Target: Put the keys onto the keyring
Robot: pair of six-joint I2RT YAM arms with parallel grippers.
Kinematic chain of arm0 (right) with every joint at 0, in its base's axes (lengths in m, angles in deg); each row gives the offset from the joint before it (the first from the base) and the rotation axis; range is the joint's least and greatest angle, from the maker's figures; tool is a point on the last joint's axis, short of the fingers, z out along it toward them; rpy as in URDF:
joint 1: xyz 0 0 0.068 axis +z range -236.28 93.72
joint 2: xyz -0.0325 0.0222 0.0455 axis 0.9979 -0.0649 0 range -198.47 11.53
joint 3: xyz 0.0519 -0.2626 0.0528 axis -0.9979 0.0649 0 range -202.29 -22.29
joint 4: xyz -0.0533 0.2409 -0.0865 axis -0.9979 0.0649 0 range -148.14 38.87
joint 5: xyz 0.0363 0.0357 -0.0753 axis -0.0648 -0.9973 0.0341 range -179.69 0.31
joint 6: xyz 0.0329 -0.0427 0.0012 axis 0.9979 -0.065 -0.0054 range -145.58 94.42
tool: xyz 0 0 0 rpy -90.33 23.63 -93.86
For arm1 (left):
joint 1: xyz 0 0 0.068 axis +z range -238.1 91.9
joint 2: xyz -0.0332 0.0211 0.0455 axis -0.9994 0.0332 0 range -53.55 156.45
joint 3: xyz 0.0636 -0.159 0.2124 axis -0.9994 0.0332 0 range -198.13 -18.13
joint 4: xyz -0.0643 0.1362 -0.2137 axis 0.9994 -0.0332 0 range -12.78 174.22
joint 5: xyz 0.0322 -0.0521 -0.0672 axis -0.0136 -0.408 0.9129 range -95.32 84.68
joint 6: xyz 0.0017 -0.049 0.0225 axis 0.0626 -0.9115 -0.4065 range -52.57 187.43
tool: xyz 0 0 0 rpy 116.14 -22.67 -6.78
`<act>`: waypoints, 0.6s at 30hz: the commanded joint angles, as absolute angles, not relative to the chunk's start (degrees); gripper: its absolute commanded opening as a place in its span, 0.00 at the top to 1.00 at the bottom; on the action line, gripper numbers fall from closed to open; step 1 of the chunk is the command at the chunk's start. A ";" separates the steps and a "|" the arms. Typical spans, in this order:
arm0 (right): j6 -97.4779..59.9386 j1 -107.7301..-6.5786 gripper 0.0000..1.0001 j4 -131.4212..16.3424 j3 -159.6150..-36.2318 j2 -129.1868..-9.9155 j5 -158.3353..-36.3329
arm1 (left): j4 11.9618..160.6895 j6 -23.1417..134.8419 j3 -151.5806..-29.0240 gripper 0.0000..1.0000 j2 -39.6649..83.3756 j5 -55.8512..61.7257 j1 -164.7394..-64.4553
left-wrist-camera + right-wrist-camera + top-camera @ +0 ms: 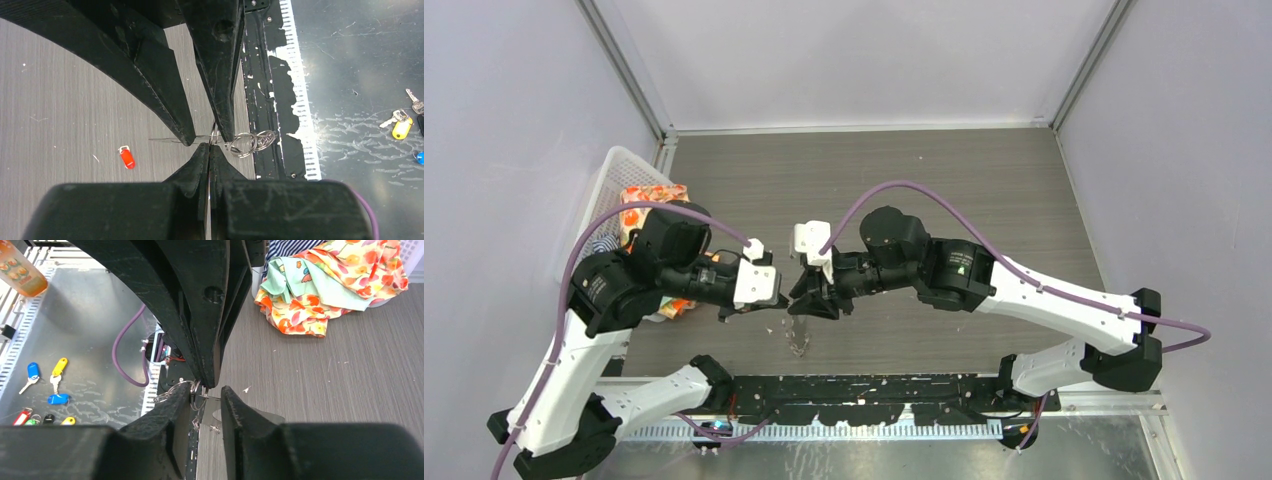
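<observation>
The keyring (250,142) shows as silver wire coils hanging in the air high above the table, and in the top view it is a small glinting cluster (797,338). My left gripper (209,146) is shut on one of its loops. My right gripper (209,392) faces it, fingers apart, straddling the coils (196,390) and the left fingertips (210,375). A thin silver edge spans that gap, and I cannot tell whether it is pinched. The red-headed key (127,157) lies alone on the wood, left of both grippers in the left wrist view.
A white basket (614,170) with floral cloth (330,285) stands at the left wall. Below the table's near edge a metal tray (90,315) holds several coloured tagged keys (56,371), and more keys (401,127) show in the left wrist view. A black perforated rail (874,390) runs along that edge.
</observation>
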State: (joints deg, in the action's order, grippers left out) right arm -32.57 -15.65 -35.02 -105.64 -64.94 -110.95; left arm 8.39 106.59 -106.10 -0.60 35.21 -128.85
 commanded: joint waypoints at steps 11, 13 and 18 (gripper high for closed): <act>-33.56 -15.75 0.99 -44.97 -100.94 -59.39 -109.06 | 11.69 103.90 -107.69 0.99 -1.83 37.82 -128.79; -33.51 -15.77 0.99 -48.67 -98.43 -57.43 -109.97 | 11.90 102.45 -107.17 0.78 -2.63 37.92 -128.79; -32.10 -15.88 0.99 -55.07 -94.11 -54.13 -113.70 | 9.37 103.60 -105.31 0.69 -4.03 35.97 -128.79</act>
